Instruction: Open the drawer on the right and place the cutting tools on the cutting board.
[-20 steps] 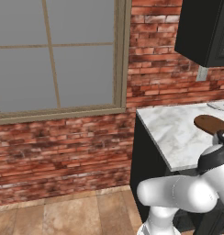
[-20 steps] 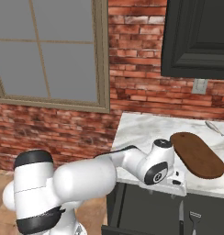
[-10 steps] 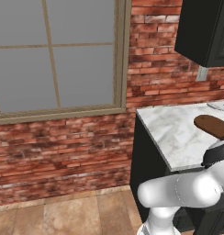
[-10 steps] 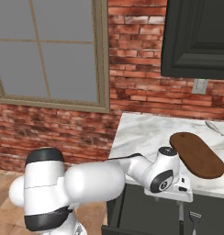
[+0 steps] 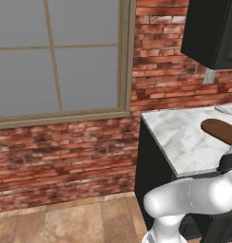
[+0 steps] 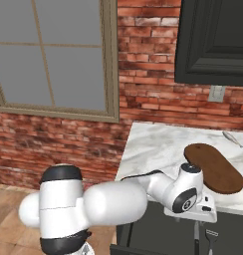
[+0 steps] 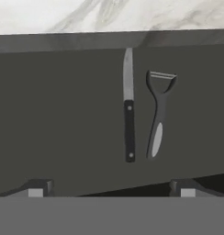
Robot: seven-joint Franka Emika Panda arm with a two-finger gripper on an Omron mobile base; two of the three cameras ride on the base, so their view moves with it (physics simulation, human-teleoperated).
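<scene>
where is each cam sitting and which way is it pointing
Left base view: behind the arm's left, facing window, brick wall and counter; arm at lower right.
Right base view: behind its right, same counter, cutting board; arm from lower left.
Hand view: looks into the open drawer at knife and peeler; open gripper.
Both base views share the board.

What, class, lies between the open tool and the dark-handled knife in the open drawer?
Nothing visible. In the hand view the open tool looks straight down at the dark-handled, silver-bladed knife lying on the dark drawer floor. A grey Y-shaped peeler lies beside the knife, apart from it, not over it.
</scene>
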